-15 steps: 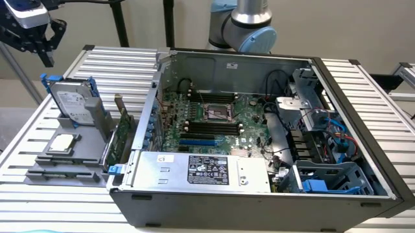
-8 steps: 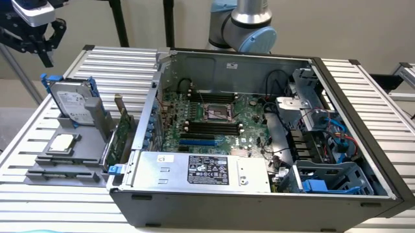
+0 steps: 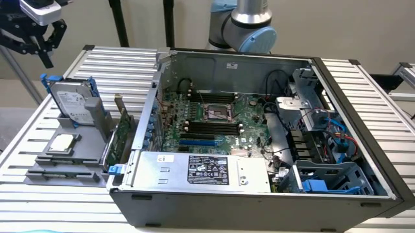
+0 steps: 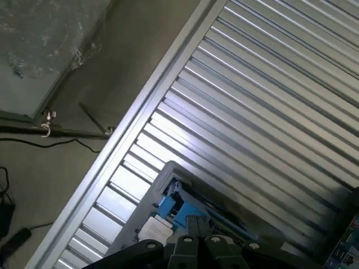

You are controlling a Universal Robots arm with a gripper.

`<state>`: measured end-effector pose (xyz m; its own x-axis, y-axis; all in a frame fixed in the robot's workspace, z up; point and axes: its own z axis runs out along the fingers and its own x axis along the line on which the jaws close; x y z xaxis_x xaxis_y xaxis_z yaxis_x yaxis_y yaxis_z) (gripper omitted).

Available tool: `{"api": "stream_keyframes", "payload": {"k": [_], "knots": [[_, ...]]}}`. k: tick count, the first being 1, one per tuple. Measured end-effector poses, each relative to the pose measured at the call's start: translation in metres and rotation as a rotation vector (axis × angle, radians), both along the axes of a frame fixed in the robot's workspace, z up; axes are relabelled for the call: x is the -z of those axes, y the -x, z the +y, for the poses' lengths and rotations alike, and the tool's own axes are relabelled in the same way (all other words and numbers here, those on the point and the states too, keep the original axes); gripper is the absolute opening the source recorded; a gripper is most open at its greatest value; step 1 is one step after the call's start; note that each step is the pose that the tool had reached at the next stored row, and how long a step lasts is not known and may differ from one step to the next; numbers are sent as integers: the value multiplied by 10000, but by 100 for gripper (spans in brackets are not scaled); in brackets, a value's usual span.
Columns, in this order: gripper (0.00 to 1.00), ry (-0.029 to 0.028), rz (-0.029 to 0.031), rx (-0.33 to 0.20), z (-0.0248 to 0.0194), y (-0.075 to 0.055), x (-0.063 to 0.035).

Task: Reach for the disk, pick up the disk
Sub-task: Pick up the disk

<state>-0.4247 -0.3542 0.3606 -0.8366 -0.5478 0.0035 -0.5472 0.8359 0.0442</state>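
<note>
The disk [image 3: 73, 103] — silver-grey, white label, blue rails — stands upright; gripper [image 3: 40, 36] above, empty, jaws shut.

open computer case [image 3: 259, 145] on slatted table [image 3: 370, 97] | chip [image 3: 61, 141] on grey holder [image 3: 65, 165]

A ribbed metal table [image 3: 363, 92] stands before a pale wall [image 3: 363, 29]; cables [image 4: 50, 143] cross the grey floor [image 4: 45, 185].

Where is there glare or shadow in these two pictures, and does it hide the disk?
Exterior view: even light, the disk stands plainly lit in its grey holder, the gripper dark above it. Wrist view: bright glare streaks the slatted table, the floor beside it is dim, and the disk lies partly shaded.
</note>
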Motion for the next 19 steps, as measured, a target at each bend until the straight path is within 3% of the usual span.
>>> {"api": "stream_keyframes", "payload": {"k": [14,19], "knots": [[11,-31,-14,-2496,0,-1,-3],[11,-32,-11,-2952,16,0,-18]]}}
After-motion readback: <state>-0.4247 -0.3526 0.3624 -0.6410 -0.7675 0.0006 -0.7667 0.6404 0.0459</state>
